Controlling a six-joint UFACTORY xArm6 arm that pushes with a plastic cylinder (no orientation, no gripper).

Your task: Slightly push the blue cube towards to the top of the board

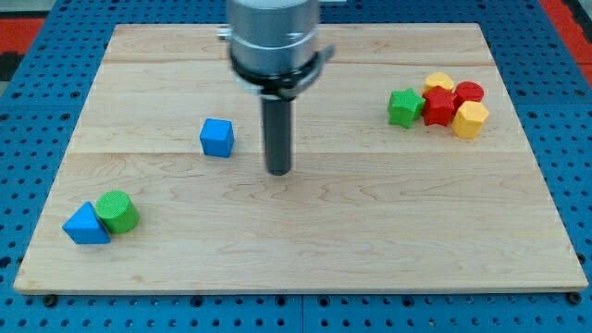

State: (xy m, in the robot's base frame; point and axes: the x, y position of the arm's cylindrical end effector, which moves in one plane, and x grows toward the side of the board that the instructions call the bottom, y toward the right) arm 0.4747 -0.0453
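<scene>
The blue cube [216,138] sits on the wooden board [305,240], left of centre. My moving tip [277,171] is close to the board, to the cube's right and slightly below it, about a cube's width away, not touching it. The dark rod hangs from the grey arm body at the view's top.
A blue triangular block [85,225] and a green cylinder [117,212] touch at the view's bottom left. A cluster at the top right holds a green star-shaped block [403,107], a red star-shaped block [438,106], a red cylinder [469,92] and two yellow blocks [470,120], [438,82].
</scene>
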